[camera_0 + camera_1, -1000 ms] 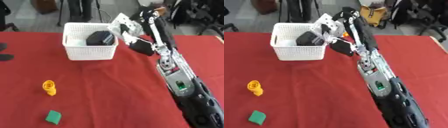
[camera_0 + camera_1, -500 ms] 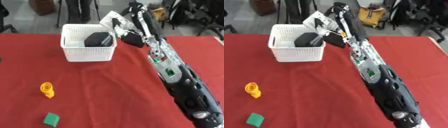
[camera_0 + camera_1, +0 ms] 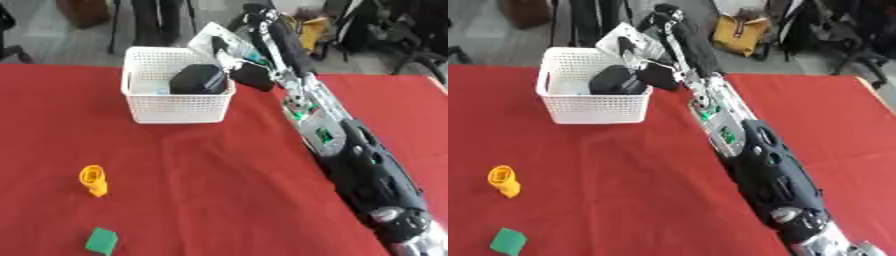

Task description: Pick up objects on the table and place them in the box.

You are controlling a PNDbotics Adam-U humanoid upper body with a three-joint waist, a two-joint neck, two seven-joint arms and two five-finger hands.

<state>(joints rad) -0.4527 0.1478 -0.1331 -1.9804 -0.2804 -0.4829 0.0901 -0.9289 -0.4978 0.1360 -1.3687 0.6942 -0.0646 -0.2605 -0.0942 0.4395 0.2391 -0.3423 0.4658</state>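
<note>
A white mesh basket [image 3: 179, 107] stands at the back of the red table, and a black object [image 3: 199, 80] lies inside it against the right wall. My right arm reaches up from the lower right. Its hand [image 3: 229, 46] hovers over the basket's far right rim with its fingers relaxed, open and holding nothing. An orange-yellow object [image 3: 93, 180] stands on the cloth at the left. A green block [image 3: 101, 240] lies near the front left edge. My left hand is out of sight.
The red cloth [image 3: 201, 190] covers the table between the basket and the front objects. Behind the table are chair legs, a yellow bag [image 3: 741, 35] and dark office chairs on a grey floor.
My right hand has drawn up a little above the basket's right rim, and the forearm has straightened. The black object stays in the basket. The orange and green things have not moved.
</note>
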